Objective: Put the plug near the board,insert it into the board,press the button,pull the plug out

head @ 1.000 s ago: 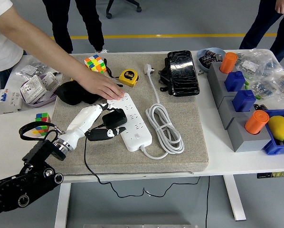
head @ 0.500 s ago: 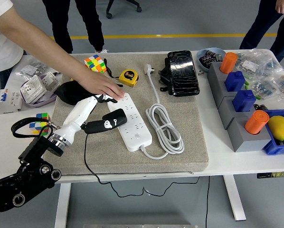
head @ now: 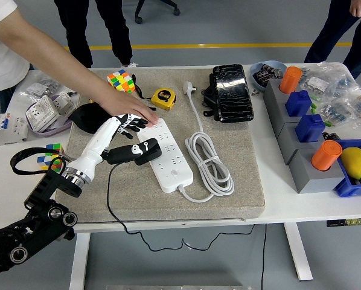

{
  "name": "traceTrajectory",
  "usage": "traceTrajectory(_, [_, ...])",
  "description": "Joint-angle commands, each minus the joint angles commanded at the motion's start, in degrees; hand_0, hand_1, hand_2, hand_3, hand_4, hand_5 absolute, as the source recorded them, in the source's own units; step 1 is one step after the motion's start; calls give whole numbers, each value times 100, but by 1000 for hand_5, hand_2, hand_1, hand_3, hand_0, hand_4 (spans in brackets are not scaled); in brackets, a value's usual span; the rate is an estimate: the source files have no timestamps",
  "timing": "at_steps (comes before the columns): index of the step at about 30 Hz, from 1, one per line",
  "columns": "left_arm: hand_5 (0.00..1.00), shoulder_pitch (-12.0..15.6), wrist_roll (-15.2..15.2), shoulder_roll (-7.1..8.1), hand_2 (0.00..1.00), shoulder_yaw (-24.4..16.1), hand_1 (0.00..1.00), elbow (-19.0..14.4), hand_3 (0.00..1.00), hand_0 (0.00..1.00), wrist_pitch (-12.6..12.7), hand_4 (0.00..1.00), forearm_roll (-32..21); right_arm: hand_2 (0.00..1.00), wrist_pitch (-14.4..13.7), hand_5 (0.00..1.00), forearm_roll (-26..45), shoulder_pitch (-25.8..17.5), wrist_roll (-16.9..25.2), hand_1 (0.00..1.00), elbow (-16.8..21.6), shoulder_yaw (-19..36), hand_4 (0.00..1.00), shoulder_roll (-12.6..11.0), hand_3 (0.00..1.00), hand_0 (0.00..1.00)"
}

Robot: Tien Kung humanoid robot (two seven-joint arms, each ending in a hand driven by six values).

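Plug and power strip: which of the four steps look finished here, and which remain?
The black plug lies tilted across the white power strip's left edge, not seated, so it is near the board and insertion looks underway. The left hand sits just above it; whether it grips is unclear. A person's hand steadies the strip's far end. Button press and pull-out remain.

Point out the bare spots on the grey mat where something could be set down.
Free: the mat's near strip in front of the power strip, and its right side between the coiled cord and the mat edge. Crowded: the far left corner, with the person's hand, left hand and black plug.
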Motion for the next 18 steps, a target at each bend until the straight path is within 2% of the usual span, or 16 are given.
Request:
traceTrajectory(1, [557, 1, 11, -1, 538, -4, 511, -25, 693, 347, -6, 918, -15, 618, -1, 468, 0, -1, 1, 644, 2, 7, 915, 2, 539, 567])
traceTrajectory(6, [557, 12, 175, 4, 538, -39, 511, -163, 693, 347, -112, 918, -81, 618, 1, 468, -22, -11, -2, 644, 25, 18, 915, 6, 539, 567])
traceTrajectory(7, [564, 13, 235, 9, 433, -52, 416, -221, 696, 263, -143, 927, -107, 618, 1, 469, -23, -12, -4, 644, 25, 12, 916, 3, 538, 567])
traceTrajectory(12, [564, -3, 522, 14, 433, -102, 416, -420, 696, 263, -272, 927, -57, 618, 0, 469, -16, -13, -5, 644, 16, 20, 916, -2, 538, 567])
traceTrajectory(13, [566, -8, 619, 15, 282, -116, 290, -473, 722, 207, -327, 933, -45, 618, 0, 469, -18, -11, -6, 644, 15, 24, 916, -4, 539, 567])
traceTrajectory(18, [566, -18, 1044, 21, 282, -176, 290, -686, 722, 207, -605, 933, 56, 618, 3, 469, -26, -7, -8, 644, 19, 33, 916, -12, 539, 567])
